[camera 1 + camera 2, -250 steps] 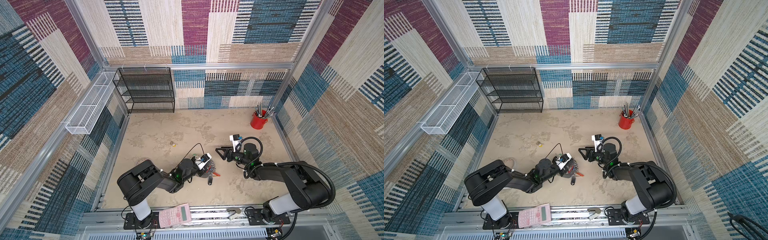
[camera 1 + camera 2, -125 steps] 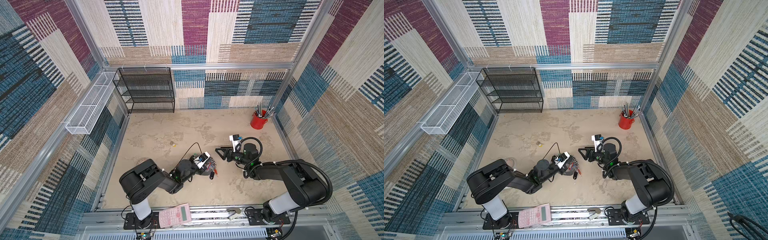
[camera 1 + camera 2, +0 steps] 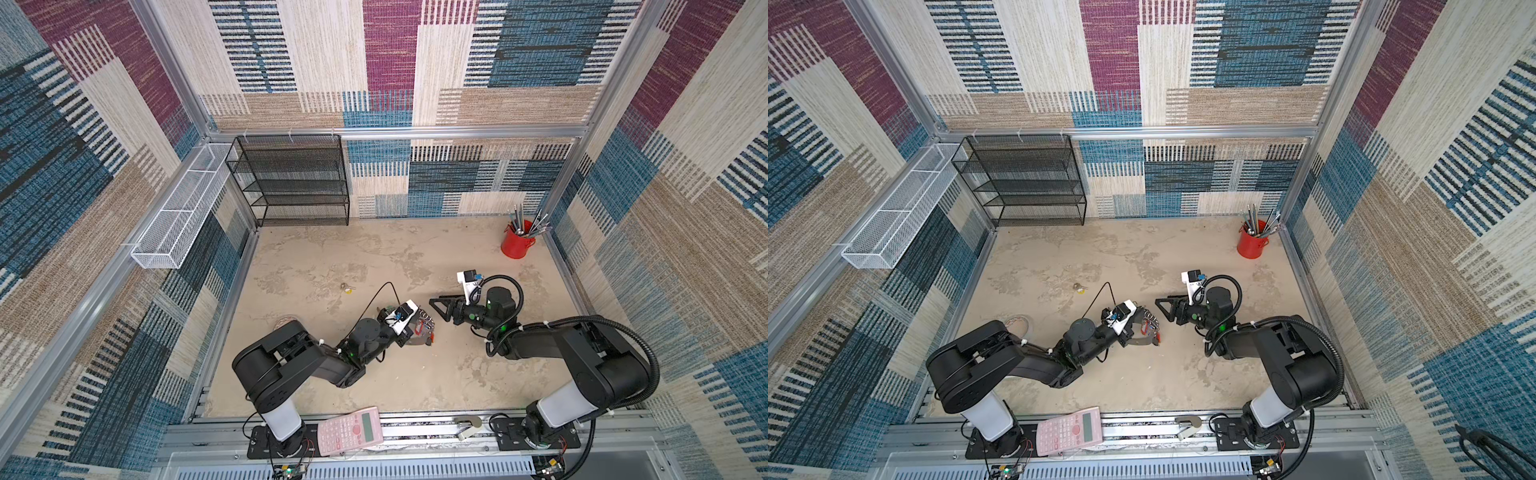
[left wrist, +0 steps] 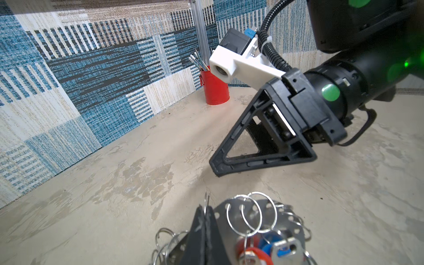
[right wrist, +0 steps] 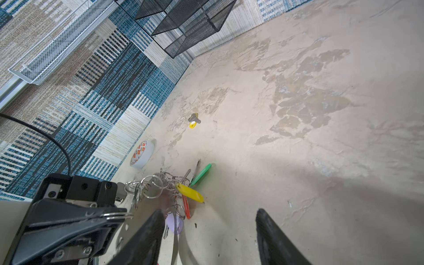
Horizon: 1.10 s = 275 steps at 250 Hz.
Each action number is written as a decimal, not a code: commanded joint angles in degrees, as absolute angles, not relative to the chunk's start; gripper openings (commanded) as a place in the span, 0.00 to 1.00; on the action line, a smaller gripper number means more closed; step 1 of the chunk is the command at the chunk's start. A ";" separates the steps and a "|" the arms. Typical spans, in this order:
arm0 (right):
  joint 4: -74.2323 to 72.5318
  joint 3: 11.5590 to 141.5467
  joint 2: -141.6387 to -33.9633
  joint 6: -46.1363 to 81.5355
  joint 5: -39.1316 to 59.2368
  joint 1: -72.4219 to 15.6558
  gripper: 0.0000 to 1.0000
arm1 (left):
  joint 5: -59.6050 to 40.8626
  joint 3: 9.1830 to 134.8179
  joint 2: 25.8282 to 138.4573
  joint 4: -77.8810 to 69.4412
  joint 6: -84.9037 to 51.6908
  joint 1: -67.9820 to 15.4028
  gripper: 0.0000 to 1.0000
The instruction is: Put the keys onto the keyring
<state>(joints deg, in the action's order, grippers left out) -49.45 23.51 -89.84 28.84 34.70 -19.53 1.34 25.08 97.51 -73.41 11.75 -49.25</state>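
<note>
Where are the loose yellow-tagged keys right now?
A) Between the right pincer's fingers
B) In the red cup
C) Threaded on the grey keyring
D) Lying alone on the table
D: the keys lie alone on the table, apart from the keyring that the left pincer grips, and the right pincer is open and empty.

So the left gripper is clamped on the keyring, the right gripper sits just off it at about 2 o'clock without touching, and the keys with the little yellow tag lie loose on the table, well apart at 10 o'clock.
</note>
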 commanded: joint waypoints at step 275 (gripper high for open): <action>-38.03 24.50 -76.12 28.06 24.96 -19.51 0.71 | 10.99 33.49 74.81 -40.44 -9.26 -47.30 0.00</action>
<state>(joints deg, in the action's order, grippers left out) -41.39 23.64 -77.14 28.53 27.75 -19.42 7.18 30.15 78.28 -50.61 -4.78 -47.64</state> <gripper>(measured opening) 0.717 0.049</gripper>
